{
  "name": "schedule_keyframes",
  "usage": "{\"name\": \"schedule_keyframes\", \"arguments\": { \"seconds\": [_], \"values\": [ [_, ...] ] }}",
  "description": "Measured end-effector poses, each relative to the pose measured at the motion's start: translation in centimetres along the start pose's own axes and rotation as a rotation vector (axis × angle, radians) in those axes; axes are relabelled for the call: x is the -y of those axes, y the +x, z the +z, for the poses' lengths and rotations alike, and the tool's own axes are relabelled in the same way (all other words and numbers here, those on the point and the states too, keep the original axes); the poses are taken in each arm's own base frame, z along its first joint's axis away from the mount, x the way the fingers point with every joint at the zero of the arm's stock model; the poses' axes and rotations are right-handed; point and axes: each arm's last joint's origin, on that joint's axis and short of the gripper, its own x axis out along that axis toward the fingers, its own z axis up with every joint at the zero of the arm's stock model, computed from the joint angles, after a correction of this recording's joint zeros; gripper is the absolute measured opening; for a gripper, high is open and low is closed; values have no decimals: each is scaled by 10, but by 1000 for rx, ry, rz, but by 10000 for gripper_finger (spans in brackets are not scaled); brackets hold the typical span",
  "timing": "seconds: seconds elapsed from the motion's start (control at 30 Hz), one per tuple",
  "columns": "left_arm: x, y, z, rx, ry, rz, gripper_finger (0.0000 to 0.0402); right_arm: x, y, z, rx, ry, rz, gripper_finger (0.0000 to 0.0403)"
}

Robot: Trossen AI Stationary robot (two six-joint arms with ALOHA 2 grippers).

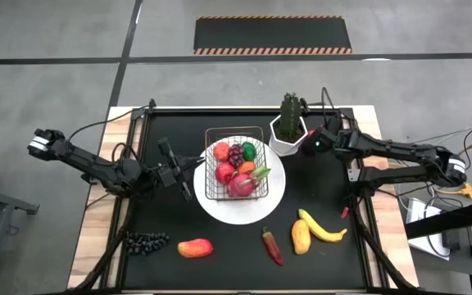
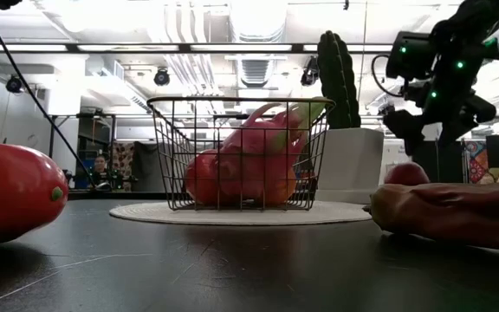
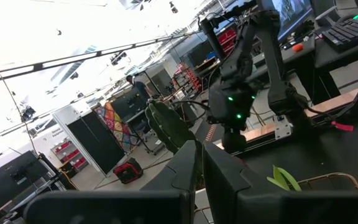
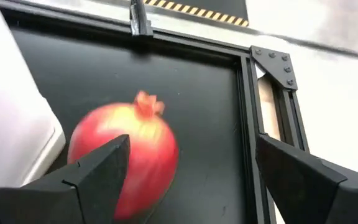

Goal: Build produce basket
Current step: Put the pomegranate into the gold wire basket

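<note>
The wire basket stands on a round white plate at the table's middle. It holds red apples, dark grapes, a green piece, an orange piece and the pink dragonfruit. My right gripper hangs open just above a red fruit that lies on the black mat beside the cactus pot. Its fingers stand above the fruit without touching it. My left gripper is shut and waits close to the basket's left side; in its wrist view it points over the basket rim.
Along the near side of the mat lie dark grapes, a red-orange fruit, a red chili, a yellow mango and a banana. The white pot with the green cactus stands between the basket and my right gripper.
</note>
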Motion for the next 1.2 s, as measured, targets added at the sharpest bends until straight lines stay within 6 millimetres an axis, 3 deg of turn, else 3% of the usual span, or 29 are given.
{"name": "schedule_keyframes", "arguments": {
  "seconds": [0.33,0.57,0.9,1.2],
  "values": [
    [0,0,0,-1,1,0,10,21,5,32,-9,249,91,327],
    [1,0,-1,-6,7,-4,10,26,17,42,-44,344,154,327],
    [1,0,-1,-7,8,-5,10,16,33,49,-14,442,155,327],
    [3,0,-4,-28,30,-22,10,2,59,41,-106,431,88,327]
  ]
}}
